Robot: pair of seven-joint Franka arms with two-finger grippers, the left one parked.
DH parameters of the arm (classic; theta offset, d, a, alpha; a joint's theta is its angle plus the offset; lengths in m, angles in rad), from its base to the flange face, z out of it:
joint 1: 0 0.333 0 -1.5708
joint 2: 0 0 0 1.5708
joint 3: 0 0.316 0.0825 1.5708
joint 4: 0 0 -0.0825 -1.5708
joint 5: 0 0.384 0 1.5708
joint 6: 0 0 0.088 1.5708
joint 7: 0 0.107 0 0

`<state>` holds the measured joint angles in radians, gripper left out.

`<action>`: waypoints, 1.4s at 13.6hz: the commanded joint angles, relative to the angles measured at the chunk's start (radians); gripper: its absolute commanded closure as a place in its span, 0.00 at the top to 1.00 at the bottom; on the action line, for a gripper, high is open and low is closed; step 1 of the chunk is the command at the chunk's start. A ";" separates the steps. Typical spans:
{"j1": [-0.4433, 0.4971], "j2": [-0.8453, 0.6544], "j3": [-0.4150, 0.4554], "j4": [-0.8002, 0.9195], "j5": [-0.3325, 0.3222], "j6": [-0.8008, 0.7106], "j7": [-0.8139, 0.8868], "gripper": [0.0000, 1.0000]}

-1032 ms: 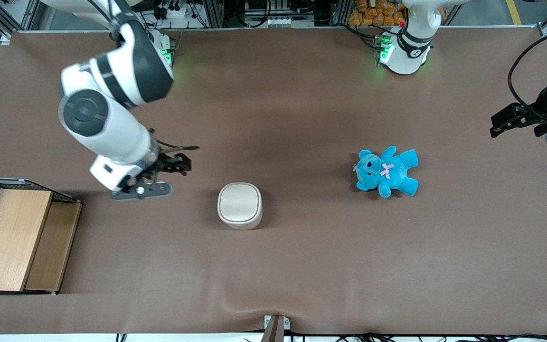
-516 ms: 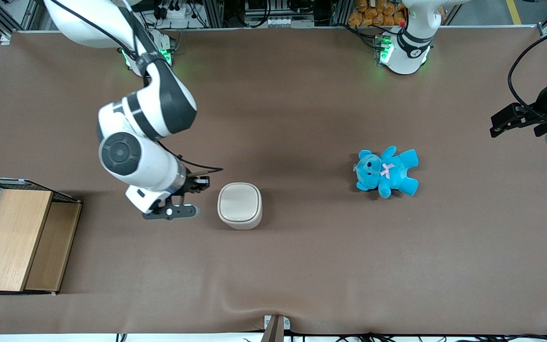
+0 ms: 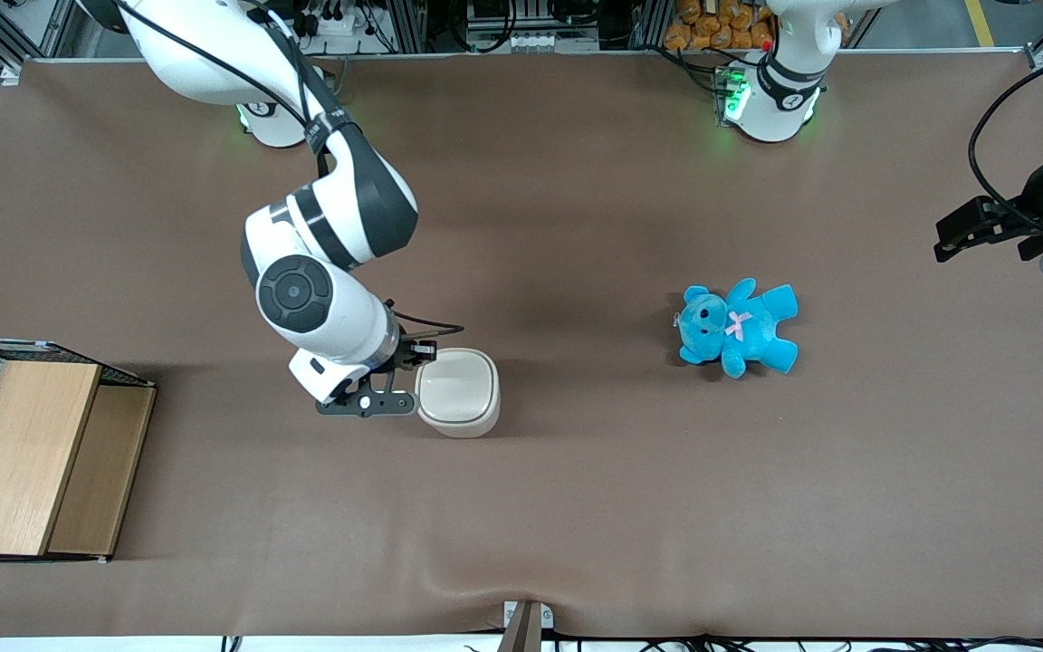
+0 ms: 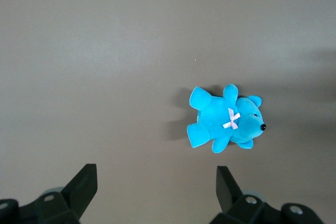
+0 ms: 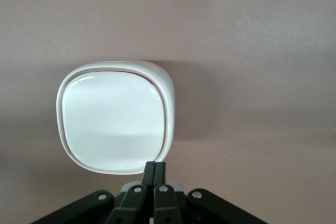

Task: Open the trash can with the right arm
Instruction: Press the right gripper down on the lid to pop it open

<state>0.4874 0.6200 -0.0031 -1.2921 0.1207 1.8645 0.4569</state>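
The right arm (image 3: pixel 322 226) is glossy white with a dark grey elbow section, black bands and a round dark joint cap ringed in grey. A thin black cable runs along its upper casing. Its black claw (image 5: pixel 154 169) shows 2 slim fingers pressed together, with small silver screws on the linkage.

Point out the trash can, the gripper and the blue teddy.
trash can (image 3: pixel 457 388): front view, middle of its closed lid.
gripper (image 5: pixel 154 170): right wrist view, between its shut fingertips at the lid's edge.
blue teddy (image 3: pixel 743 328): front view, its belly.
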 commanded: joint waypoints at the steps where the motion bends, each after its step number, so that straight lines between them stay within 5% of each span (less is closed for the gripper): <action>1: 0.025 0.046 -0.008 0.036 0.011 0.013 0.032 0.00; 19: 0.031 0.135 -0.006 0.031 0.020 0.094 0.057 0.00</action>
<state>0.5114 0.7204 -0.0062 -1.2899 0.1304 1.9519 0.5038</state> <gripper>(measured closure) 0.987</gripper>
